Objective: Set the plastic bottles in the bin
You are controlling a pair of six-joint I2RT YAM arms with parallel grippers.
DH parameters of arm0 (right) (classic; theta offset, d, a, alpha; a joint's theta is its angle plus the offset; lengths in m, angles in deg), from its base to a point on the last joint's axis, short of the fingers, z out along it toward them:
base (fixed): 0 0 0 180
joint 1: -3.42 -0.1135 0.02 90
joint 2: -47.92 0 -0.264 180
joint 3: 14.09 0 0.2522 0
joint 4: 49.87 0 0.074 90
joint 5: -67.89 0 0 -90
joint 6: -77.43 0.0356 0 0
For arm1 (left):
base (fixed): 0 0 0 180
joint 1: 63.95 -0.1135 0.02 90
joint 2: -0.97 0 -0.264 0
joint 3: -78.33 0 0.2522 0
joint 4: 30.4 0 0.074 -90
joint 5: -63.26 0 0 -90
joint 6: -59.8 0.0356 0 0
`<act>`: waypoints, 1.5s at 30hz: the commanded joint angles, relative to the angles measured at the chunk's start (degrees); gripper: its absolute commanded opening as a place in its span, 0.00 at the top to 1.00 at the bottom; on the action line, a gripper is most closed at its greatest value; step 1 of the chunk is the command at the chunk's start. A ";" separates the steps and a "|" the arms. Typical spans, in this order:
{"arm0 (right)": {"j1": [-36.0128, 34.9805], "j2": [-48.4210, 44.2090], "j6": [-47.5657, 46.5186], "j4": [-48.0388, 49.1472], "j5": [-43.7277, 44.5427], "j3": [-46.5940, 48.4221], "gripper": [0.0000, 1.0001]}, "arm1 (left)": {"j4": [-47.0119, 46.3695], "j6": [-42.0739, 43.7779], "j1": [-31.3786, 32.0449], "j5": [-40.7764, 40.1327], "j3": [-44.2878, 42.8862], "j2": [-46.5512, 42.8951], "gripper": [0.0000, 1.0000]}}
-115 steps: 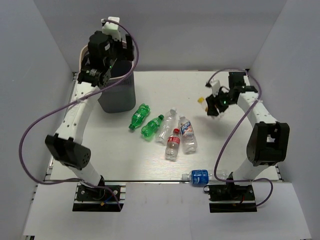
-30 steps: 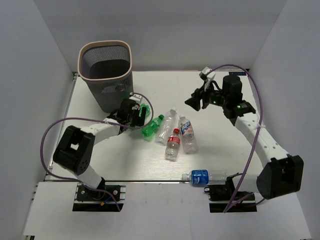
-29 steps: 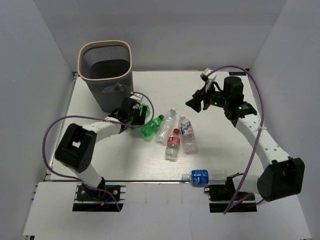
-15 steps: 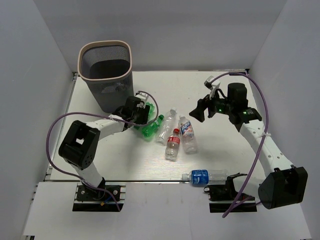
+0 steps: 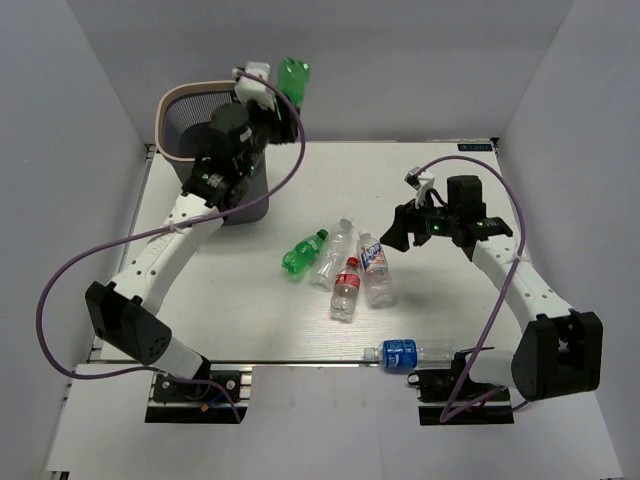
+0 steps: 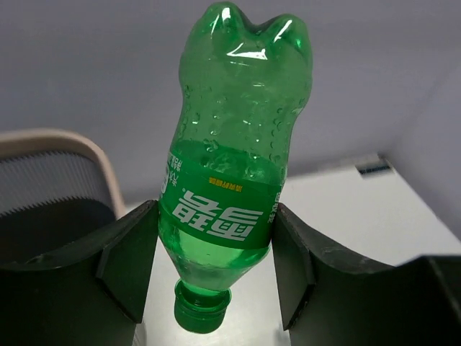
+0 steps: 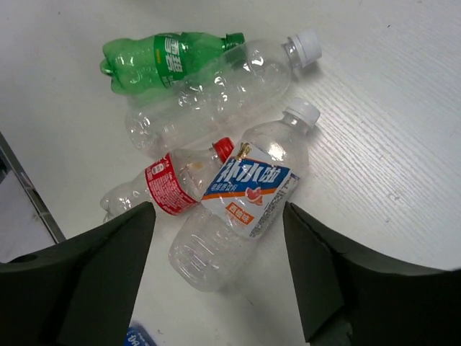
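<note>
The bin [image 5: 172, 100] is seen at the tabletop's [image 5: 250, 310] far left corner, partly hidden by the left arm. The left tool [image 6: 213, 249] is clenched on a green bottle [image 6: 234, 144], held aloft with its cap downward, just right of the bin's rim. Mid-tabletop, four bottles are lying close together: a second green bottle [image 5: 304, 252], a clear white-capped bottle [image 5: 333, 255], a red-labelled bottle [image 5: 346, 288] and a blue-and-white-labelled bottle [image 5: 376, 268]. A blue-labelled bottle [image 5: 403, 353] is lying at the near edge. The right tool [image 5: 395, 230] is released, jaws spread on nothing, above the group's right side
</note>
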 commanded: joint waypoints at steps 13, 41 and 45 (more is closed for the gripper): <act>-0.82 10.98 -5.10 -12.24 1.77 12.01 0.16 | 11.22 0.78 -7.04 -32.15 -12.94 5.54 0.21; -11.63 30.93 1.84 -10.77 24.10 13.86 0.11 | 23.81 7.81 4.38 29.38 17.89 -7.45 0.00; -11.81 32.86 3.15 -10.33 25.41 14.56 0.15 | 21.18 7.28 6.31 25.33 26.41 -10.62 0.00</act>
